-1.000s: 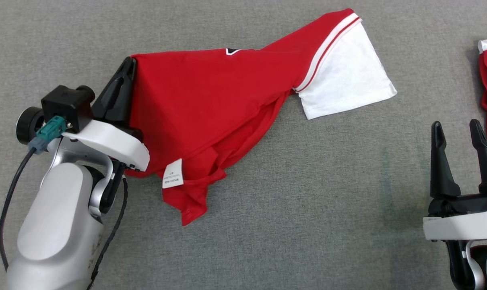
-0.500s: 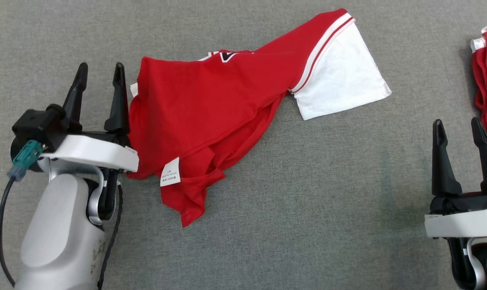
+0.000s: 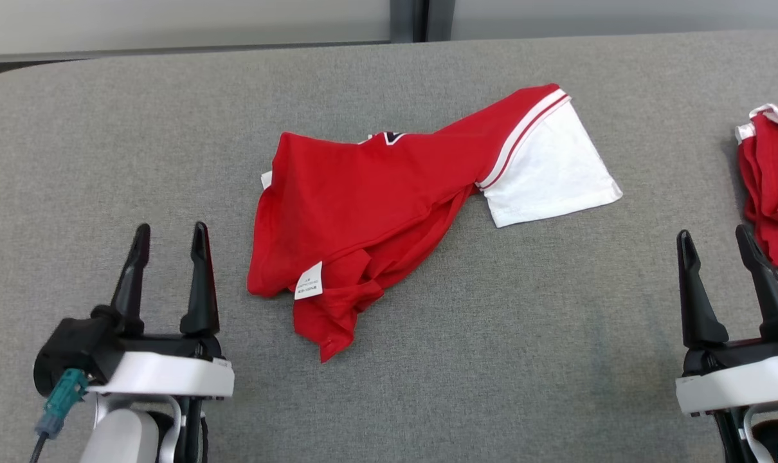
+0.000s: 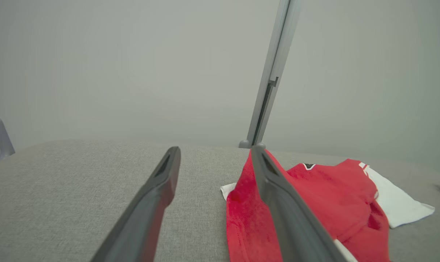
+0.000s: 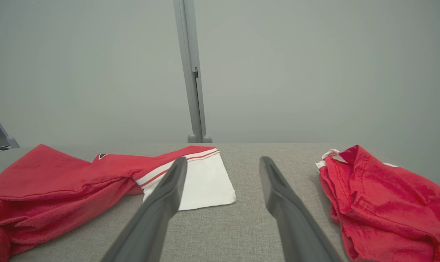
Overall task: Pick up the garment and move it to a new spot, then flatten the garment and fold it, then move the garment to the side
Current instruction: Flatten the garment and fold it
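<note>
The left pincer (image 3: 171,226) stands spread and empty at the near left of the grey table (image 3: 492,334), fingers pointing away from the robot. It holds nothing and sits clear of the cloth. The right pincer (image 3: 713,230) is likewise spread and empty at the near right.

Between them and farther back lies the red T-shirt (image 3: 363,193), crumpled and half doubled over on the table, nearer the left pincer than the right. Its white sleeve (image 3: 550,173), edged with red and white stripes, lies flat and points toward the far right. A white care label (image 3: 309,281) shows at the near lower edge, beside a bunched tail of cloth.

Just beyond the right pincer, at the table's right edge, sits a second red garment (image 3: 771,193) in a rumpled heap. A grey post (image 4: 269,83) rises behind the table.
</note>
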You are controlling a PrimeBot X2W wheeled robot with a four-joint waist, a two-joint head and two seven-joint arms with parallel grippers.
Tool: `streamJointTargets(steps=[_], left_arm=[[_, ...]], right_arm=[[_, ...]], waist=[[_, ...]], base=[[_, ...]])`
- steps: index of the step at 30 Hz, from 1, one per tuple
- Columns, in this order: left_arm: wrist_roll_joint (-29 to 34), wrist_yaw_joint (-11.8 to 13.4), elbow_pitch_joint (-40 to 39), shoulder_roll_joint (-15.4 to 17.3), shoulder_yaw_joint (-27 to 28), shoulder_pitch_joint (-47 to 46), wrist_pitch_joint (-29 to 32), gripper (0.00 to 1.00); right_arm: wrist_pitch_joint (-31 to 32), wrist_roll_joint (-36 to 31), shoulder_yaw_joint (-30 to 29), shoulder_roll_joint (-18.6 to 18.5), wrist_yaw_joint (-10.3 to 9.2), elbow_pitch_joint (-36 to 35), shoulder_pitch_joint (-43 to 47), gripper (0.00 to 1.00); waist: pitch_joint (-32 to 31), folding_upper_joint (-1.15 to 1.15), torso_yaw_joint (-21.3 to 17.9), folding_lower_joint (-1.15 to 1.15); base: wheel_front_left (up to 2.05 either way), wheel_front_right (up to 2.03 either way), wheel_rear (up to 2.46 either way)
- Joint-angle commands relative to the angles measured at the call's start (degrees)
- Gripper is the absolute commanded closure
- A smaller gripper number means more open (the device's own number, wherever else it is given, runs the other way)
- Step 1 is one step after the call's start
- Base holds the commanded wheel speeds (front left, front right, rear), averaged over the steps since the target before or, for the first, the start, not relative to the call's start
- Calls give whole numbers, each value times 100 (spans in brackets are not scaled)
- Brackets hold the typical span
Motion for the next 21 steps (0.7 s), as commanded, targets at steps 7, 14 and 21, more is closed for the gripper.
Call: streamJointTargets(steps=[7,14,21], left_arm=[[130,92,-131,34,-173,402,88,0],[135,144,-207,57,-243,486,225,0],[134,178,-244,66,-304,470,279,0]], right_arm=[[142,29,2,-52,-3,-91,264,0],[192,74,-49,-94,-3,-152,281,0],[191,77,-75,-66,-3,-199,299,0]], waist=[[-338,0,58,0],[-357,0,61,0],[-316,0,78,0]], base=[[0,0,0],[0,0,0],[0,0,0]])
